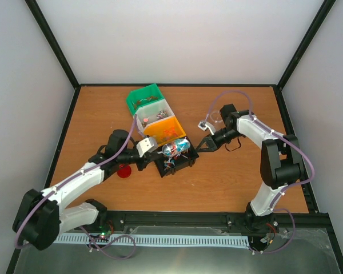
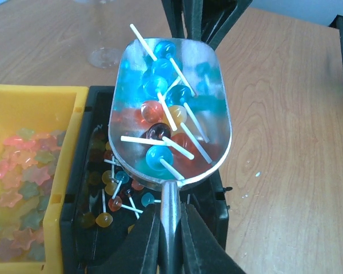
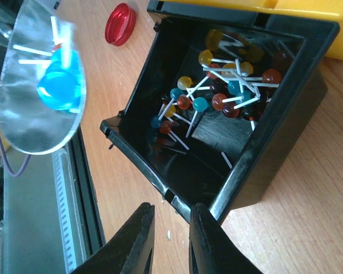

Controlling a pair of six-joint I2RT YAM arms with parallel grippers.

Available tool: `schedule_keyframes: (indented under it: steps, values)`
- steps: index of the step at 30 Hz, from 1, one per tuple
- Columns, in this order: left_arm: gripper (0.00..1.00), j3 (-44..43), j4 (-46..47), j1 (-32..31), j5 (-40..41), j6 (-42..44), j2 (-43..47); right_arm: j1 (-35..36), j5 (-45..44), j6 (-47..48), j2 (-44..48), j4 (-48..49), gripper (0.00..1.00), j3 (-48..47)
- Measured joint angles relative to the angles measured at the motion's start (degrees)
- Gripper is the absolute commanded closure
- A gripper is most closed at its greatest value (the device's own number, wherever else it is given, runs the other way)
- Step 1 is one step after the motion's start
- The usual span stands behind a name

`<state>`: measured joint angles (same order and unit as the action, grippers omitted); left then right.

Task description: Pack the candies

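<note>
Your left gripper (image 2: 170, 214) squeezes the shiny metal scoop's (image 2: 218, 131) handle over the black plastic bin (image 3: 280, 137); tip gently, light round lollipops (image 2: 159, 155) roll; right gripper (image 3: 172, 206), empty.

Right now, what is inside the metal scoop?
The metal scoop, held in the left gripper, contains lollipops. Most are blue, some orange and dark red, all with white sticks. Any lying under the top ones are covered, so I cannot count them.
</note>
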<state>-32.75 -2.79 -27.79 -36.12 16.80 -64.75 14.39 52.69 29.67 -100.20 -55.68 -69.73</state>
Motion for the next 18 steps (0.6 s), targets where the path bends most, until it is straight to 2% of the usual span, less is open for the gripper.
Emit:
schedule_keyframes:
  steps: [3,8,18]
  values:
    - [0.99,0.4,-1.2,0.2,0.0,-0.2,3.1,0.0,0.6,0.1,0.0,0.0,0.79,-0.2]
    - [0.99,-0.4,-1.9,0.2,0.0,-1.7,3.0,-0.6,1.1,0.6,1.3,-0.2,0.74,-0.8]
    - [0.99,-17.0,-8.9,0.2,0.3,0.2,-6.4,-9.6,2.4,-1.9,5.4,2.9,0.7,-5.1]
